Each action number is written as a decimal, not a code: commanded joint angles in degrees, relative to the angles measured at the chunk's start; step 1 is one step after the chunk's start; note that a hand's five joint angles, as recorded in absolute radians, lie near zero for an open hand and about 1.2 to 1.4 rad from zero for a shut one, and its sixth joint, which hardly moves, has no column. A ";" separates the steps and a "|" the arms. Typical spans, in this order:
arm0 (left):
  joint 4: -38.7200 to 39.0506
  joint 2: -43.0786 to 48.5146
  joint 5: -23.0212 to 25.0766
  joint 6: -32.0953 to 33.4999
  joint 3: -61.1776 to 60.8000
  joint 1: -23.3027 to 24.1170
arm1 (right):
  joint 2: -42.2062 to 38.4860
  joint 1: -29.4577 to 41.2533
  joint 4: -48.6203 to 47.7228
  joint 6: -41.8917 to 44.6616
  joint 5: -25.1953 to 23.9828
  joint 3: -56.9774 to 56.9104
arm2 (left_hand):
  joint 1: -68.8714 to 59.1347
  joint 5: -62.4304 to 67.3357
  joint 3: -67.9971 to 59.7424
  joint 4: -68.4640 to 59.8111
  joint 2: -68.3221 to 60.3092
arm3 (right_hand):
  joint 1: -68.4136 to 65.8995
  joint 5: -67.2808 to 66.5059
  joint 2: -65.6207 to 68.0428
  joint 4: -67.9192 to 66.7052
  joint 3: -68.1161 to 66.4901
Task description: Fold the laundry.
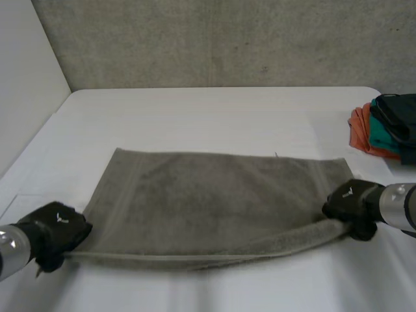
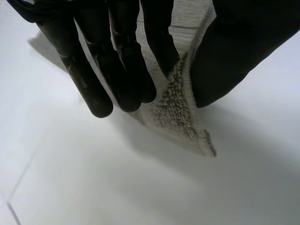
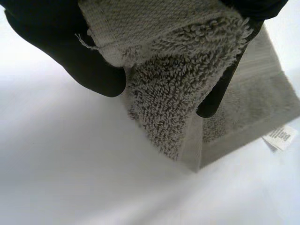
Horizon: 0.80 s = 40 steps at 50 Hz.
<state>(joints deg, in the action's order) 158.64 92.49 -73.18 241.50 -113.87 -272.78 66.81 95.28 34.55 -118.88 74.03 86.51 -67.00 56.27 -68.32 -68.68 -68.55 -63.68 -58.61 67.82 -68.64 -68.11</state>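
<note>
2 near corners of grey towel (image 1: 214,201), spread on white table (image 1: 195,110), pinched between thumb and fingers: 1 by left hand (image 1: 55,234), 1 by right hand (image 1: 351,208). In right wrist view, white label (image 3: 281,137) at towel hem; in head view, coloured clothes pile (image 1: 387,127) beyond right hand.

head view: looked down from the near side across the whole table (image 1: 195,110) toward a grey wall (image 1: 227,39). wrist views: sat very close, faced along the left hand (image 2: 117,56) and right hand (image 3: 51,44); shared the near corners of the towel (image 1: 214,201) with the head view.
</note>
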 commanded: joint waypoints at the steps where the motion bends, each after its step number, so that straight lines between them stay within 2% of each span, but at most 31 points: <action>1: 4.91 5.24 1.46 -0.49 7.69 4.00 | -3.17 0.87 -5.18 -4.51 0.94 -2.40 | -13.00 13.73 -11.68 -11.32 -11.45 | -16.32 -11.39 12.18 -11.36 -11.89; 6: 16.42 13.58 -0.20 -8.58 17.17 8.66 | -6.77 2.10 -12.12 -11.36 1.99 -5.82 | -13.00 13.73 -11.68 -11.32 -11.45 | -16.32 -11.39 12.18 -11.36 -11.89; 10: 24.16 21.23 -2.31 -13.24 25.70 12.26 | -10.29 3.16 -16.26 -14.89 5.85 -8.64 | -13.00 13.73 -11.68 -11.32 -11.45 | -16.32 -11.39 12.18 -11.36 -11.89; 11: 26.35 24.38 -3.10 -14.47 29.20 13.58 | -11.60 3.51 -17.13 -15.41 8.12 -9.60 | -13.00 13.73 -11.68 -11.32 -11.45 | -16.32 -11.39 12.18 -11.36 -11.89; 17: 27.52 33.80 -5.92 -16.24 39.15 16.66 | -14.07 4.48 -20.65 -15.94 14.64 -11.45 | -13.00 13.73 -11.68 -11.32 -11.45 | -16.32 -11.39 12.18 -11.36 -11.89; 18: 27.17 34.68 -6.18 -16.24 40.21 17.01 | -14.08 4.65 -21.62 -16.03 15.00 -11.45 | -13.00 13.73 -11.68 -11.32 -11.45 | -13.97 -9.04 9.83 -9.01 -9.53; 19: 26.64 36.08 -6.79 -16.15 42.05 17.63 | -14.08 5.09 -23.71 -16.38 15.44 -11.19 | -13.00 13.73 -11.68 -11.32 -11.45 | 1.87 6.81 -6.01 6.84 6.31; 22: 26.11 37.41 -7.50 -16.33 43.99 18.24 | -13.90 5.71 -26.54 -17.00 16.14 -10.31 | -13.00 13.73 -11.68 -11.32 -11.45 | 21.15 26.09 -25.29 26.12 25.59; 23: 26.11 38.03 -7.59 -16.33 44.87 18.42 | -13.20 6.14 -28.37 -17.70 16.93 -9.62 | -13.00 13.73 -11.68 -11.32 -11.45 | 31.70 36.63 -35.84 36.66 36.14; 25: 26.19 38.47 -7.68 -16.15 45.58 18.60 | -12.23 6.58 -30.23 -18.40 17.90 -8.82 | -13.00 13.73 -11.68 -11.32 -11.45 | 39.85 44.79 -43.99 44.82 44.29; 34: 27.77 39.61 -7.24 -17.03 46.81 18.95 | -10.38 8.26 -36.39 -19.02 17.38 -5.92 | -13.00 13.73 -11.68 -11.32 -11.45 | 48.46 53.39 -52.60 53.42 52.89; 40: 30.24 42.77 -6.62 -17.65 49.44 19.21 | -15.12 7.82 -39.90 -19.37 14.56 -9.07 | -13.00 13.73 -11.68 -11.32 -11.45 | 48.63 53.56 -52.77 53.59 53.07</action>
<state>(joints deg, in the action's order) 186.77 132.72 -80.28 224.35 -66.51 -253.78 55.71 103.45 -2.45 -138.10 91.04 80.14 -67.00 56.27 -68.33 -68.71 -68.57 -16.35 -4.28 15.58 -16.05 -15.56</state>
